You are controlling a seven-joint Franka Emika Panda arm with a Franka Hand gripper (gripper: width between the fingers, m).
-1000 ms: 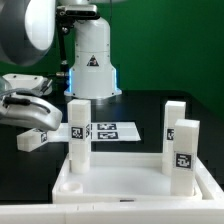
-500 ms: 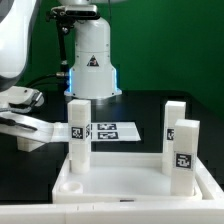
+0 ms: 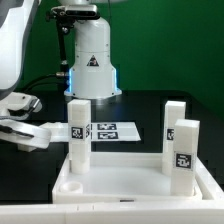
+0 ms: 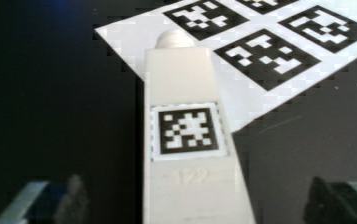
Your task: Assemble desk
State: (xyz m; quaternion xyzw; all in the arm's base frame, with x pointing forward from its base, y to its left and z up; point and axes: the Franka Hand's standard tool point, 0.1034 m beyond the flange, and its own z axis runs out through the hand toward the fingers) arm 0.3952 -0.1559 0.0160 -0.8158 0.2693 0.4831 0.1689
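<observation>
A loose white leg (image 4: 184, 140) lies on the black table at nine o'clock of the panel (image 3: 130, 185), between the gripper (image 4: 193, 200)'s wide-open, empty jaws; seemingly light, stiff, slick plastic, best pinched across its flat sides mid-length.

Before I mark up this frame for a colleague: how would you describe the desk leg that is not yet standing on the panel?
Find the big rimmed white panel in front, with three legs upright on it. Off its corner at the exterior view's left, a fourth white leg lies flat on the black table before the marker board. It alone lies down, with the gripper around its far end.
</observation>
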